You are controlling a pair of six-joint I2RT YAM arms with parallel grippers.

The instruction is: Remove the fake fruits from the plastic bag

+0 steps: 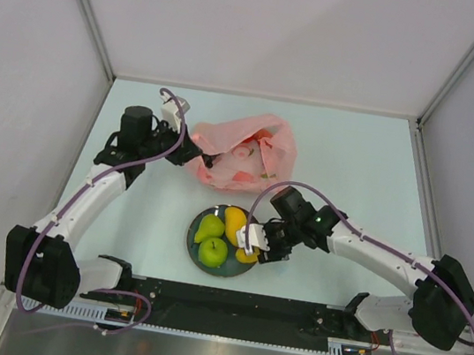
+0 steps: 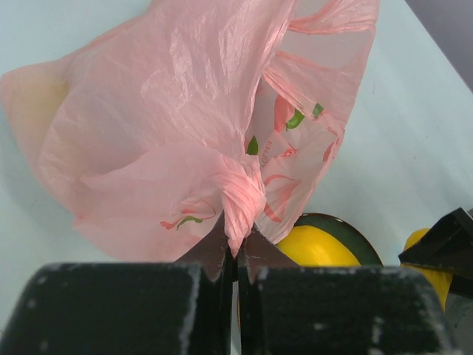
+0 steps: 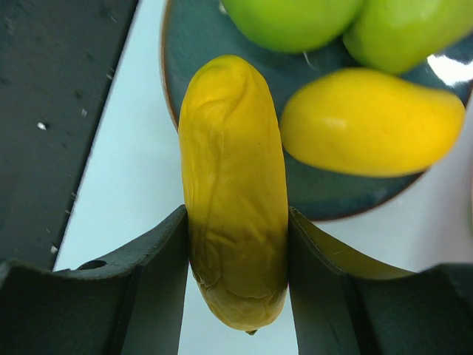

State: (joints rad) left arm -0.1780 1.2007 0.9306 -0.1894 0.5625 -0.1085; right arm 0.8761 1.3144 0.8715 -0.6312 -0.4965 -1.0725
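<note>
The pink plastic bag (image 1: pixel 245 152) lies crumpled on the table behind the dark plate (image 1: pixel 232 268), with reddish shapes showing faintly through it. My left gripper (image 1: pixel 206 162) is shut on a bunched fold of the bag (image 2: pixel 170 111) at its near-left edge, the fold pinched between the fingertips (image 2: pixel 236 248). My right gripper (image 1: pixel 254 241) is shut on a long yellow fruit (image 3: pixel 235 185) at the plate's right rim. On the plate lie a green pear (image 1: pixel 209 226), a green apple (image 1: pixel 213 251) and a yellow mango-like piece (image 1: pixel 234 223).
White walls close in the pale table on three sides. The black base rail (image 1: pixel 227 305) runs along the near edge, just below the plate. In the left wrist view the plate's rim (image 2: pixel 367 250) and a yellow fruit (image 2: pixel 318 248) lie right of the bag.
</note>
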